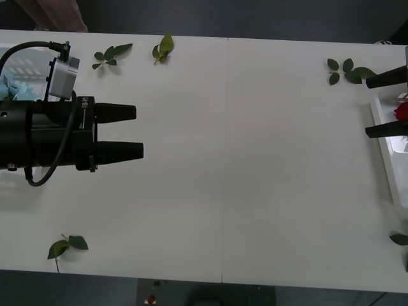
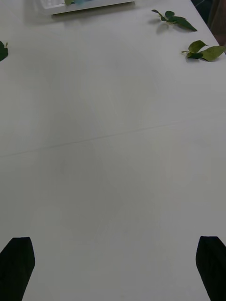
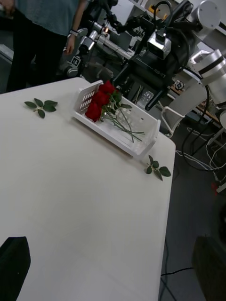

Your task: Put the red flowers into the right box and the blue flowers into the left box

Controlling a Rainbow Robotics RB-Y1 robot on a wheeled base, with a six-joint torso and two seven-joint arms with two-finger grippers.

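Note:
The red flowers [image 3: 98,99] lie bunched in the right box [image 3: 113,138], stems pointing along it. In the front view one red bloom [image 1: 401,110] shows in that box [image 1: 381,137] at the table's right edge. My right gripper [image 1: 368,107] hovers open over the box's inner end, nothing between its black fingers [image 2: 16,265]. The blue flowers [image 1: 13,89] rest in the left box [image 1: 29,54] at the far left, mostly hidden behind my left arm. My left gripper [image 1: 137,132] is open and empty just inward of that box, over bare table.
Loose green leaf sprigs lie on the white table: two at the back left [image 1: 111,55] [image 1: 162,49], one at the back right [image 1: 347,70], one at the front left [image 1: 67,245], one at the right edge [image 1: 400,239]. A seam [image 1: 224,159] crosses the table's middle.

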